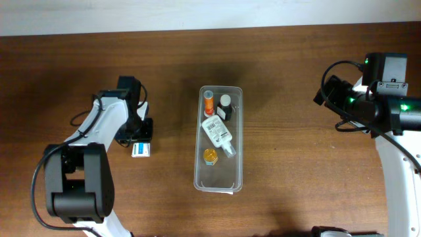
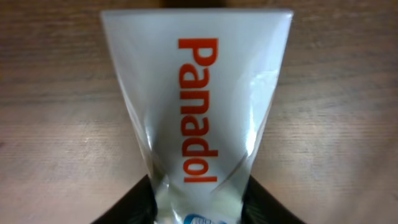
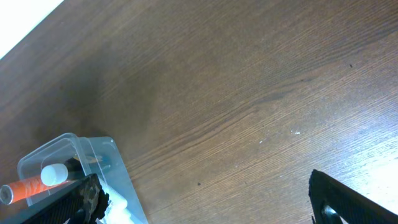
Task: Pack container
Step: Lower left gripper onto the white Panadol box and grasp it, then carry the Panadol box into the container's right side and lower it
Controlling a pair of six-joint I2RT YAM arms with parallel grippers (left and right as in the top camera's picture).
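Note:
The clear plastic container lies lengthwise in the middle of the table. It holds an orange tube, a small dark bottle with a white cap, a white labelled bottle and a small amber-capped jar. Its corner shows in the right wrist view. My left gripper is left of the container, shut on a white Panadol tube whose end shows in the overhead view. My right gripper is open and empty, held above the table at the far right.
The dark wooden table runs to a pale wall at the back. The right arm's cables hang at the far right.

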